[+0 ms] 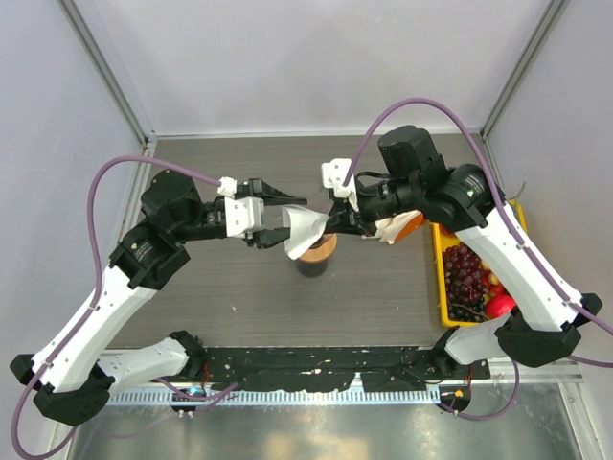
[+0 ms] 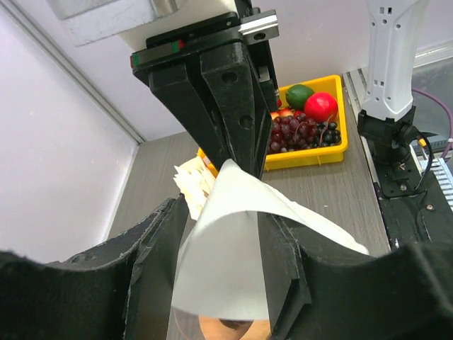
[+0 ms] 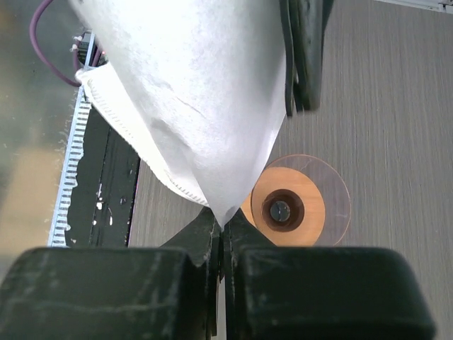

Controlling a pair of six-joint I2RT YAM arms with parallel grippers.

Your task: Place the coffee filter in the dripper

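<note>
Yellow tray (image 1: 437, 273) on the right side of the dark wood-grain table (image 1: 230, 287), loaded with dark grapes (image 1: 465, 270), a red fruit (image 1: 499, 306) and a green one (image 2: 299, 94).

white coffee filter (image 3: 191, 92), tan dripper (image 3: 310, 221), yellow tray (image 2: 311, 157)

Seen from above, two robot arms meet over a dark wooden table (image 1: 220, 297). A white coffee filter (image 1: 305, 233) hangs between the left gripper (image 1: 287, 213), its jaws spread, and the right gripper (image 1: 335, 222), just above the dripper (image 1: 318, 257). A yellow fruit tray (image 1: 439, 287) sits at the right edge.
</note>
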